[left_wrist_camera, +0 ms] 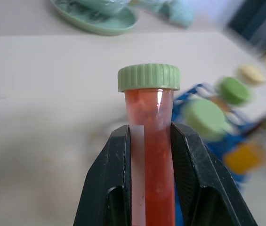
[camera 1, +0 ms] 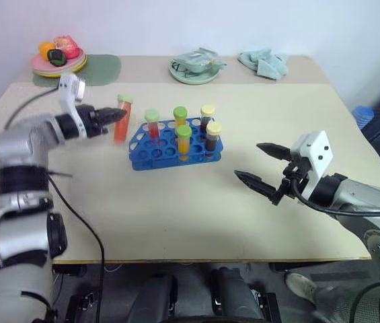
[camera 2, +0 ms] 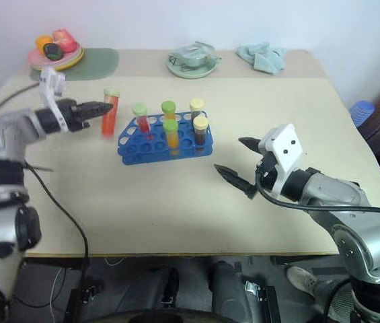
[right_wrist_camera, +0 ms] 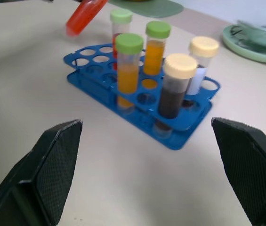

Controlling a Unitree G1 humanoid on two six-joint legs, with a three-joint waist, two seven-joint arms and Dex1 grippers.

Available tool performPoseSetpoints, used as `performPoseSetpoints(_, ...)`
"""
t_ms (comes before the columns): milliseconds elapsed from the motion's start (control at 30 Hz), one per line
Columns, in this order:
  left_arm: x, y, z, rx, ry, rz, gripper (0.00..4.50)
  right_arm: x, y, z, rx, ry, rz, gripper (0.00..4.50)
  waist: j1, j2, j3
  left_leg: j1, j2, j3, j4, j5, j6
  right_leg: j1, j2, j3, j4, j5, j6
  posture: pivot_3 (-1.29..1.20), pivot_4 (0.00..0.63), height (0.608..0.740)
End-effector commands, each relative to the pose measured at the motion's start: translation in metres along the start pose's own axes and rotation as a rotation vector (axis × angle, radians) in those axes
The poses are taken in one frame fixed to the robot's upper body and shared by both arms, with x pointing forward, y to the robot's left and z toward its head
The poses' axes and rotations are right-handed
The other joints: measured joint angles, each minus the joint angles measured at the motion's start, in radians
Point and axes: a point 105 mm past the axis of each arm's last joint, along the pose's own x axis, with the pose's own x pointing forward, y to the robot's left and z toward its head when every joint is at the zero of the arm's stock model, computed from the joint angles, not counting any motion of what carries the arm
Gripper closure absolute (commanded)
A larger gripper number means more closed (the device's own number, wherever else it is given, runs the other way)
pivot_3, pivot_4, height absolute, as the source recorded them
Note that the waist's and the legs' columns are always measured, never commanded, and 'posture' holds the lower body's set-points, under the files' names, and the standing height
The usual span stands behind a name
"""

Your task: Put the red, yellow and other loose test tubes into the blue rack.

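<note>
Left gripper point(left_wrist_camera: 150, 141) clamped on red tube point(left_wrist_camera: 152, 155) below green cap, aloft beside rack point(camera 1: 175, 145). Right gripper point(camera 1: 268, 169) spread, empty. Tube light, stiff, slick plastic; grip mid-body.

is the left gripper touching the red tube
Touching. The left wrist view shows the left gripper with both fingers pressed against the sides of the red tube.

— What sits in the left gripper point(left_wrist_camera: 150, 155)?
— A red test tube point(left_wrist_camera: 152, 136) with green cap, upright, clamped between the black jaws.
— And behind?
— The blue rack point(left_wrist_camera: 217, 155), blurred, on the counter point(left_wrist_camera: 43, 94).
</note>
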Motion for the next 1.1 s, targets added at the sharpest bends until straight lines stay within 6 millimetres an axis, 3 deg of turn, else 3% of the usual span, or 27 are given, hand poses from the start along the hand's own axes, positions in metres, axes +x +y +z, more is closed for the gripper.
performPoseSetpoints(33,-0.003,-0.02,0.027,0.061,-0.171,-0.082,3.9,-0.008,0.0,0.005,-0.036,-0.037,-0.032,0.0,0.008,0.0,0.0,0.0,0.0,0.0,0.001,0.0,0.0,0.0,0.0,0.0,0.0,0.0,0.0,0.0,0.15,0.74)
performPoseSetpoints(400,0.017,-0.067,0.03,0.092,-0.378,-0.41,3.9,-0.023,0.003,-0.005,-0.034,-0.038,-0.124,0.0,0.0,0.0,0.0,0.0,0.0,0.0,0.004,-0.001,0.001,0.001,0.001,0.0,0.002,0.0,0.0,0.0,0.15,0.74)
performPoseSetpoints(667,0.041,-0.079,-0.009,0.162,-0.302,-0.457,3.9,-0.028,0.007,-0.005,-0.035,-0.044,-0.158,0.0,0.006,0.0,0.0,0.0,0.0,0.0,0.005,-0.001,0.001,0.001,0.001,0.0,0.003,0.0,0.0,0.0,0.15,0.74)
performPoseSetpoints(867,0.043,-0.068,-0.043,0.198,-0.236,-0.402,3.9,-0.029,0.01,-0.001,-0.036,-0.047,-0.168,0.0,0.003,0.0,0.0,0.0,0.0,0.001,0.005,-0.001,0.001,0.001,0.001,0.0,0.003,0.0,0.0,0.0,0.15,0.74)
performPoseSetpoints(1100,0.04,-0.046,-0.055,0.223,-0.22,-0.291,3.9,-0.03,0.01,0.002,-0.034,-0.042,-0.168,0.0,0.004,0.002,-0.002,0.003,0.0,0.001,0.005,-0.001,0.002,0.004,0.001,0.0,0.003,0.0,0.0,0.0,0.15,0.74)
